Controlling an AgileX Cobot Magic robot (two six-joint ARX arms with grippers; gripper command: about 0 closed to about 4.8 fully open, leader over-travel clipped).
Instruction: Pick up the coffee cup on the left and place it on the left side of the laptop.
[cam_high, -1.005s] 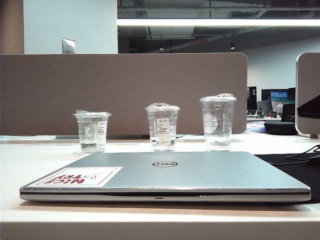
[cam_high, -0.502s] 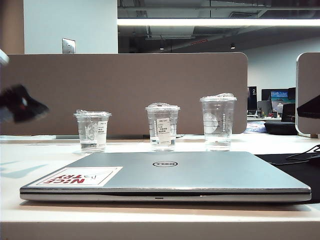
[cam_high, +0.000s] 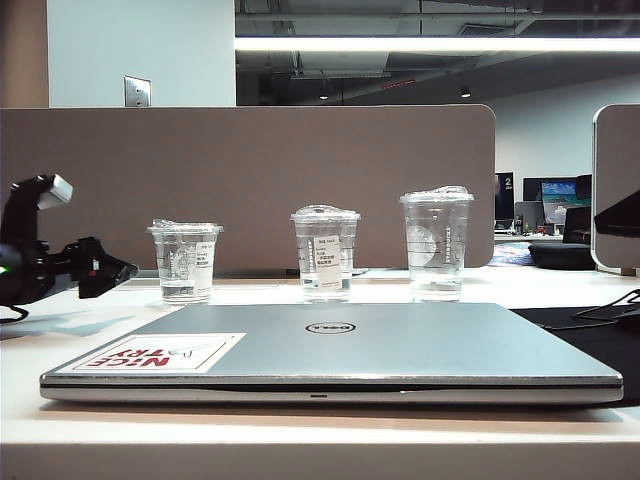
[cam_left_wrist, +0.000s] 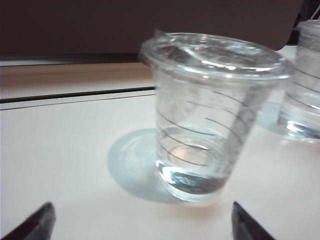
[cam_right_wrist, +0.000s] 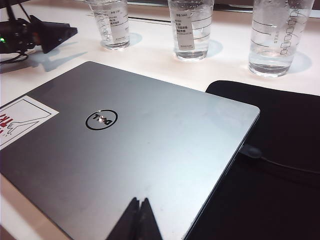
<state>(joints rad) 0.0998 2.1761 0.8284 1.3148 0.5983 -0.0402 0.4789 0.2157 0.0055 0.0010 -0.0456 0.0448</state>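
Here, both grippers are empty, one spread wide and one pinched together.

The left gripper (cam_left_wrist: 140, 222) holds its black fingers wide apart, aimed level at the squat clear plastic coffee cup (cam_left_wrist: 212, 115) standing near on the white table (cam_high: 60, 340), behind the closed silver-grey laptop (cam_high: 330, 350). The right gripper (cam_right_wrist: 138, 220) hovers over that laptop's lid, its jaws pressed together on nothing.

We hold the left gripper (cam_high: 118, 271) low at the left side, pointing level, jaws spread wide and empty. We keep the right gripper (cam_right_wrist: 138, 216) raised, fingertips pressed together, holding nothing.
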